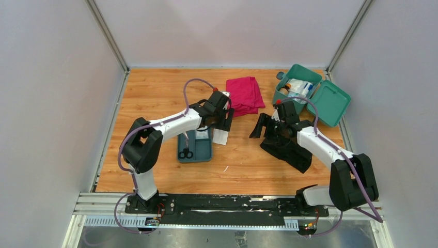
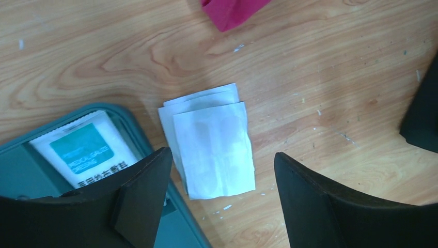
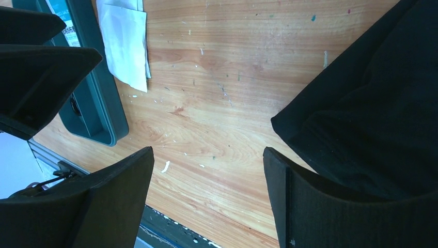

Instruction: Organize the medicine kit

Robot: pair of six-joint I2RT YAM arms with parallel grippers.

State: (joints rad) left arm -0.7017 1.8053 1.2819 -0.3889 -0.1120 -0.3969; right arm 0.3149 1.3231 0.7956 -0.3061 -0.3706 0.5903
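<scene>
- Left gripper [image 2: 222,155] spread wide and holding nothing; its black fingers [image 2: 139,196] frame a small stack of white paper sachets [image 2: 209,144] lying flat on the wooden table [image 2: 320,67] at the centre of the wrist view.
- Just left of the sachets, the rim of a shallow dark-teal tray [image 2: 135,129]; inside it, at lower left, a gauze packet [image 2: 82,150] with a teal label; from overhead, black scissors [image 1: 186,153] lie at the tray's lower end.
- Right gripper [image 3: 207,151] likewise gaping and empty above bare wood; a black cloth [image 3: 372,103] fills the right side of its wrist view, its edge close to the right-hand finger.
- A folded pink cloth [image 1: 244,94] rests at upper centre of the overhead frame, just above the left gripper.
- The medicine kit [image 1: 283,99], a teal-green box, stands open at upper right of the overhead frame; its lid [image 1: 329,103] is thrown back to the right; white and blue items show inside; neither gripper touches it.
</scene>
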